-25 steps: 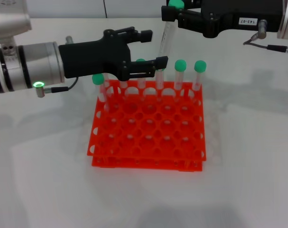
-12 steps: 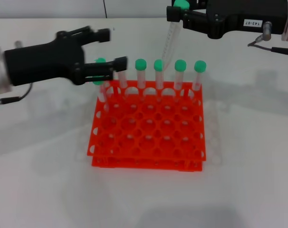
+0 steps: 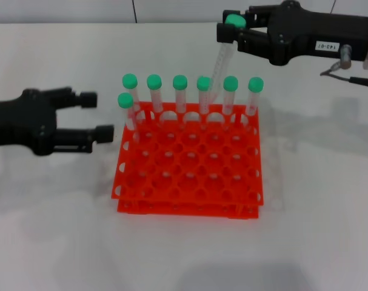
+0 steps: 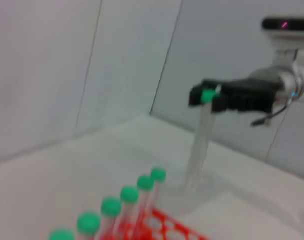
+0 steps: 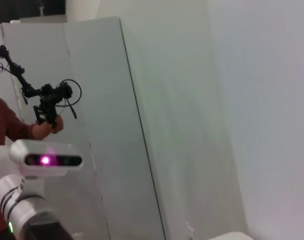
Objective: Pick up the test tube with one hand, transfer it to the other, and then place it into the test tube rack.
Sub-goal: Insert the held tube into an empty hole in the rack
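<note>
- The left gripper has pulled back from the rack's far-left corner to the left side of the table; its fingers are spread and empty, so the handover looks done.
- The test tube rack sits mid-table, with seven green-capped tubes along its far and left holes.
- The right gripper has drifted slightly lower and nearer; its fingers pinch the test tube just under the cap, tilted above the rack's far row.
- Placing it likely comes next.
</note>
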### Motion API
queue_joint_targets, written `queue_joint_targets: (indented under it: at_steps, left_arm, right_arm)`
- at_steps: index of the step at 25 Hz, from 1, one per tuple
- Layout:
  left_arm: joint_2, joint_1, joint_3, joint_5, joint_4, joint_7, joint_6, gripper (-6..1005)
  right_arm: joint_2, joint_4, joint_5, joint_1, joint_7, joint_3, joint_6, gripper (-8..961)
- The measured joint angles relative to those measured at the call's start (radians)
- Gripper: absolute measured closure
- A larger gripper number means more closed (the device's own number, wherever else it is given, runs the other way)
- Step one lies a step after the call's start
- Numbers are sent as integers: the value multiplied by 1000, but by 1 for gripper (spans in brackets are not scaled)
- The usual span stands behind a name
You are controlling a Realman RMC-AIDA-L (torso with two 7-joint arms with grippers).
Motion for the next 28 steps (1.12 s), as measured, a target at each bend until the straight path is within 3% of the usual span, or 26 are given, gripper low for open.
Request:
queue_joint_targets:
  at_steps: [15, 28]
  left_arm:
    - [-5, 20, -173, 377, 1, -48, 30, 124]
    - [-12, -30, -140, 451, -30, -14, -4, 124]
  right_arm:
    - [4, 0, 44, -31, -20, -102, 48, 688]
    - [6, 30, 140, -29, -65, -223, 124, 688]
